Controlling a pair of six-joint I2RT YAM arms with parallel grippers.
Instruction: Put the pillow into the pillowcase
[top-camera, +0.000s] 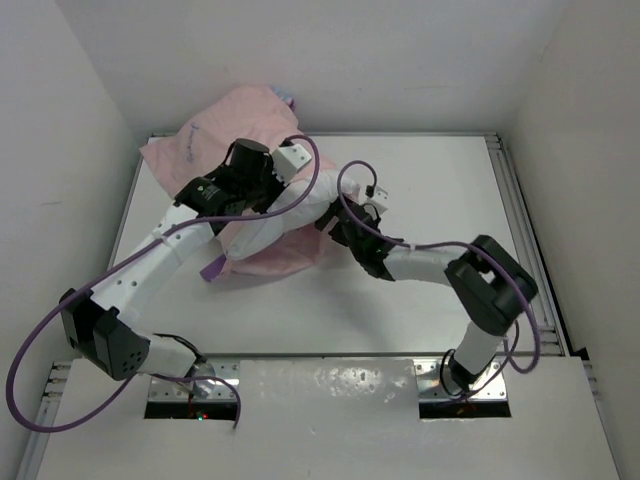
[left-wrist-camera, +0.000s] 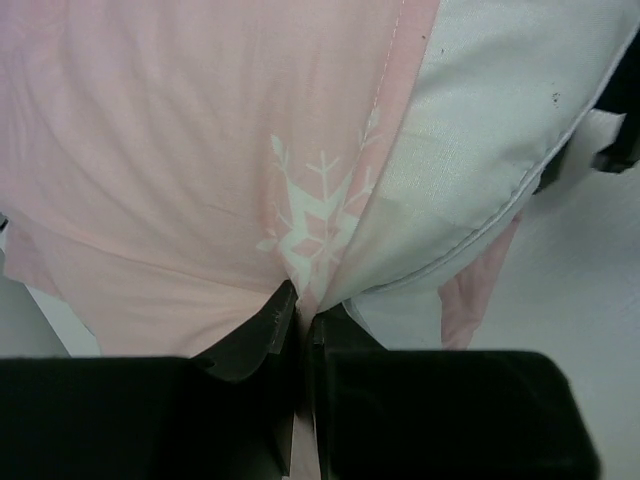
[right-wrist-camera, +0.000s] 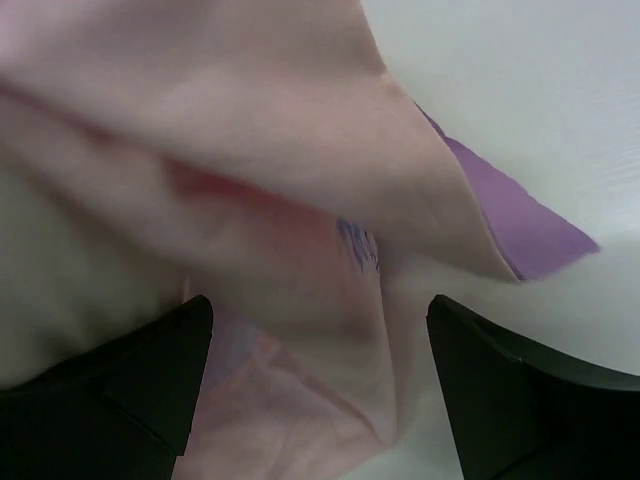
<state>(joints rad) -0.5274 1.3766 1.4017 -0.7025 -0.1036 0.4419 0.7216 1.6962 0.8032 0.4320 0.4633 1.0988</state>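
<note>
The pillowcase (top-camera: 245, 115) lies bunched at the table's far left, pale pink inside showing, with a purple flap (top-camera: 213, 267) at its near edge. The white pillow (top-camera: 270, 222) sticks partly out of it toward the middle. My left gripper (top-camera: 262, 192) is shut on a fold of the pillowcase (left-wrist-camera: 180, 150) by a white snowflake print, right beside the pillow's seamed edge (left-wrist-camera: 500, 130). My right gripper (top-camera: 333, 212) is open. In the right wrist view its fingers (right-wrist-camera: 190, 370) straddle loose pink pillowcase fabric (right-wrist-camera: 300, 200) without closing on it. The princess print is hidden.
The white table (top-camera: 430, 200) has raised metal rails along its right and far edges. White walls close in at the left, back and right. The right arm's elbow (top-camera: 490, 280) stands over the table's right half. Purple cables loop off both arms.
</note>
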